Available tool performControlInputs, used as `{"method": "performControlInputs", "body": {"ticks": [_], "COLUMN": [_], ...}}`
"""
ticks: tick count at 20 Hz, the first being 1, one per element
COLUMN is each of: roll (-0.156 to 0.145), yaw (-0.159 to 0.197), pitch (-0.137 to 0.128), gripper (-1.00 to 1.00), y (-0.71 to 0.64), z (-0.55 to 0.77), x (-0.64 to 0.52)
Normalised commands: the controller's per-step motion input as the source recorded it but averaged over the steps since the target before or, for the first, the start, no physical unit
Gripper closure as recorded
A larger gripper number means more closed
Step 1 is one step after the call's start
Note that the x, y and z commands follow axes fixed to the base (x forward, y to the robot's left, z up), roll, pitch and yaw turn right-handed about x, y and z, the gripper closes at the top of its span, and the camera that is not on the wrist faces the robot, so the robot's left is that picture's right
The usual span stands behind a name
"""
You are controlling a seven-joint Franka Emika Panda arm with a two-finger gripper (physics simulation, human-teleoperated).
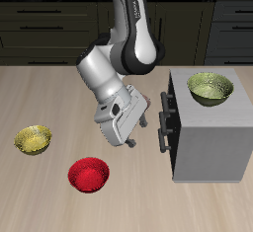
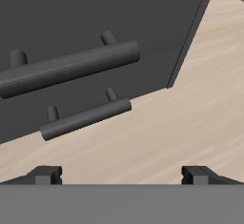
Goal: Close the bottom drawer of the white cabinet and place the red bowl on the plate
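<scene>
The white cabinet (image 1: 212,137) stands at the table's side, its three dark-handled drawer fronts facing my gripper (image 1: 140,132). The gripper is open and empty, a short way in front of the handles. In the wrist view the open fingertips (image 2: 43,175) frame the fronts: an upper drawer's handle (image 2: 71,66) and the bottom drawer's handle (image 2: 86,116), which is nearest the tabletop. The bottom drawer (image 1: 168,137) looks near flush; I cannot tell how far it stands out. The red bowl (image 1: 88,174) sits near the table's front edge. The plate is out of view.
A yellow-green bowl (image 1: 210,88) sits on top of the cabinet. A second yellow-green bowl (image 1: 33,139) sits on the table at the far side from the cabinet. Dark kitchen cabinets run behind the table.
</scene>
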Motion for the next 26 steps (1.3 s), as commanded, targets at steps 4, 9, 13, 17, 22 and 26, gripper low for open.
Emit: {"method": "performControlInputs", "body": {"ticks": [4,9,13,17,22,26], "roll": [-0.064,-0.068,0.015,-0.042,-0.024,-0.027], "yaw": [-0.432,-0.375,-0.342,-0.271,-0.166,-0.152], "pitch": [0.151,0.1,0.063,0.034,0.021,0.031], "gripper": [-1.0,-1.0,-1.0,-1.0,-1.0,-1.0], "y": [-0.25,-0.23,-0.23,-0.23,-0.18,-0.16], "z": [0.32,0.31,0.24,0.2,0.24,0.22], "x": [-0.09,-0.09,-0.15,-0.06,-0.01,0.01]}}
